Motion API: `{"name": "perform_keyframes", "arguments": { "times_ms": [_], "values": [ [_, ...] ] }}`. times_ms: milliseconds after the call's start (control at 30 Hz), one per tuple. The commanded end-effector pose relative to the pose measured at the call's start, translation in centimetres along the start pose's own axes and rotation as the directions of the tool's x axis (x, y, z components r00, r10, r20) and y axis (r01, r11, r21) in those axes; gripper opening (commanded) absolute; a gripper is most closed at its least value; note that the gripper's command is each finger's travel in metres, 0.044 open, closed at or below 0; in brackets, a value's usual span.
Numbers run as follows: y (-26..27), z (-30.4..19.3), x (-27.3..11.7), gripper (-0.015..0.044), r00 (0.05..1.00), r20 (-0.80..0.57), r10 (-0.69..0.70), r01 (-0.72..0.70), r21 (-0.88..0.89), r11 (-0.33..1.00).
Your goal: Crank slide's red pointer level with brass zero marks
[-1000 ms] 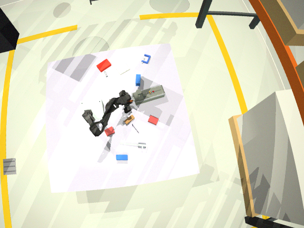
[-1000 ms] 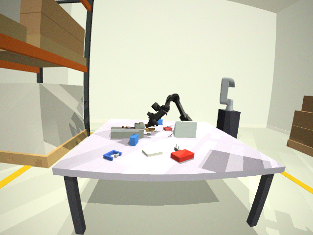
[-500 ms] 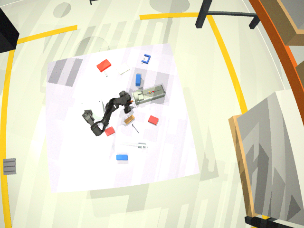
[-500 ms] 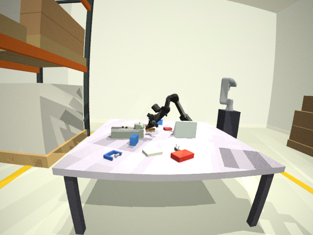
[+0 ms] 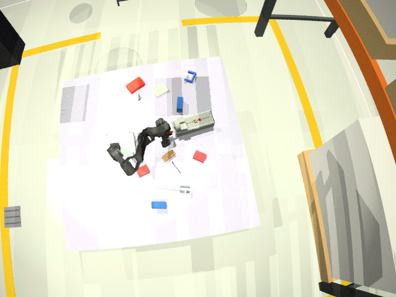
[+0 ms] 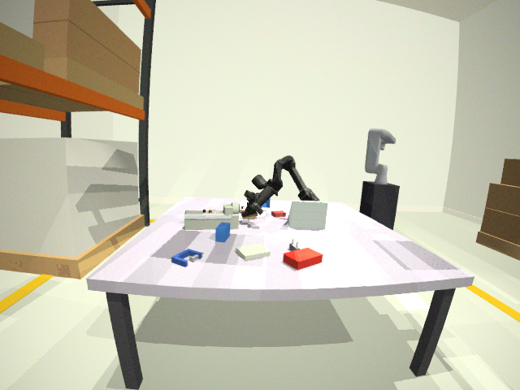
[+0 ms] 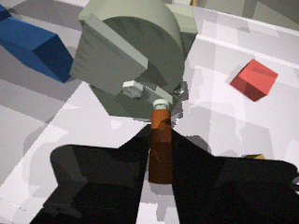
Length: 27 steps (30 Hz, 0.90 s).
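The grey-green machine (image 5: 204, 125) (image 6: 210, 222) stands on the table. Its red pointer (image 5: 199, 119) (image 6: 204, 210) is a little past the brass marks (image 5: 195, 120), on the side away from the crank, so not level with them. The wrist view shows the round crank end (image 7: 140, 42), with a short metal crank arm (image 7: 151, 94) running from the hub to the orange-brown handle (image 7: 161, 140). My gripper (image 7: 157, 129) (image 5: 170, 132) is shut on this handle, one black finger on each side. The slide top is out of the wrist view.
A blue block (image 5: 180, 104) (image 6: 222, 231) (image 7: 33, 39) stands beside the machine. A red block (image 5: 199, 156) (image 7: 254, 80) and a tan block (image 5: 168, 155) lie on its other side. A pale upright panel (image 6: 307, 215) stands near the arm's base.
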<state>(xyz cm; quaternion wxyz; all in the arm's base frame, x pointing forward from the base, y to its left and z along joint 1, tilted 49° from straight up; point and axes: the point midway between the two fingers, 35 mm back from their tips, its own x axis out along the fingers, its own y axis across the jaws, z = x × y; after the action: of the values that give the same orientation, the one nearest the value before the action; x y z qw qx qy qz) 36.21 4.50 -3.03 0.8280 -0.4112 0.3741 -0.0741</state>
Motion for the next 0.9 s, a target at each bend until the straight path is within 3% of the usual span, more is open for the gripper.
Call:
{"name": "perform_keyframes", "arguments": {
  "times_ms": [0, 867],
  "values": [
    [0.6, -0.5, 0.5, 0.0000, 1.000, -0.009, 0.013, -0.013, -0.006, 1.000],
    [3.1, -0.9, 0.8, 0.0000, 1.000, -0.008, 0.014, -0.014, -0.005, 1.000]
  ]
}}
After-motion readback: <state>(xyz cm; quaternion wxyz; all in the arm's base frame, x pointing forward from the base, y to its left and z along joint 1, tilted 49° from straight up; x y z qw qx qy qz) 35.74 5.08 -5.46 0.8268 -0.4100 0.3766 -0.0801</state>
